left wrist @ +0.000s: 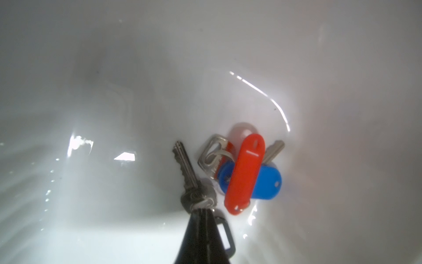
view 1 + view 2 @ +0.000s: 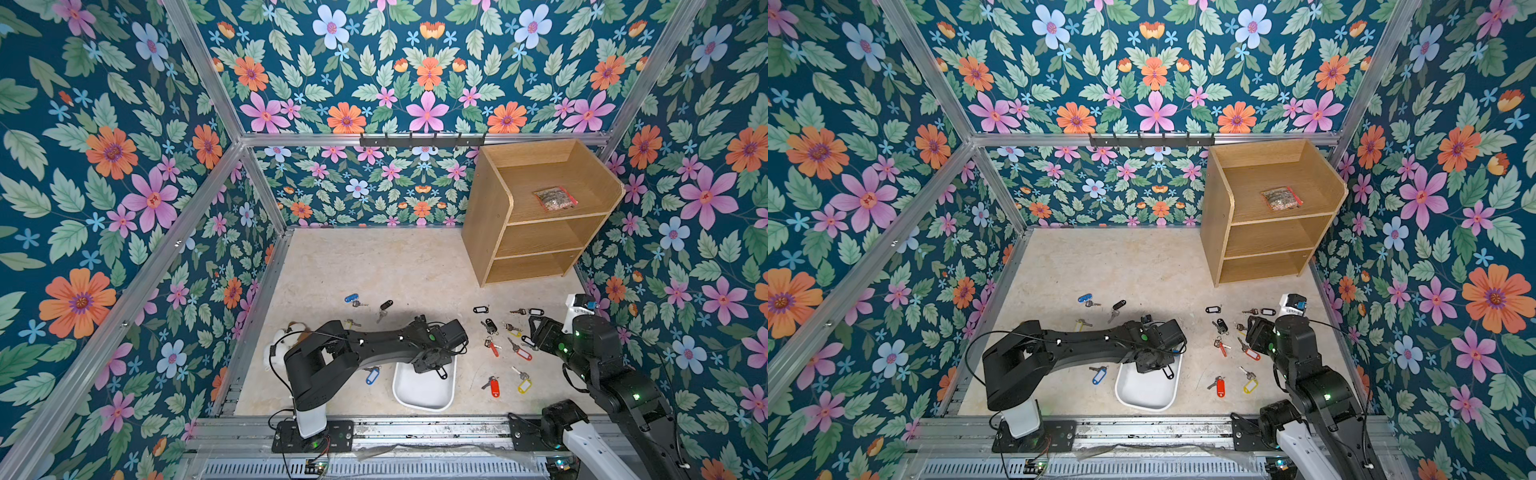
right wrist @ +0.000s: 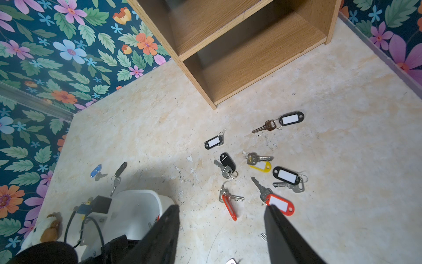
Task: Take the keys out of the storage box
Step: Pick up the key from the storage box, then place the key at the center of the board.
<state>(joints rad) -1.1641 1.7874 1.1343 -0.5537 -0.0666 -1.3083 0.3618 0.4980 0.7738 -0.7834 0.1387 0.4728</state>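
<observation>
The white storage box (image 2: 420,397) sits at the table's front, also seen in a top view (image 2: 1144,397) and in the right wrist view (image 3: 137,205). My left gripper (image 2: 432,365) reaches down into it. In the left wrist view it (image 1: 202,209) is shut on the ring of a silver key (image 1: 186,169) with a black tag (image 1: 226,237). More keys with a red tag (image 1: 247,173) and a blue tag (image 1: 267,182) lie in the box's corner. My right gripper (image 3: 221,208) hovers open and empty over the table, right of the box (image 2: 534,332).
Several tagged keys lie on the table right of the box, such as a red one (image 2: 493,386) and a yellow one (image 2: 524,385); others lie left (image 2: 372,376) and behind (image 2: 351,298). A wooden shelf unit (image 2: 536,232) stands back right. A plush toy (image 2: 286,336) lies under the left arm.
</observation>
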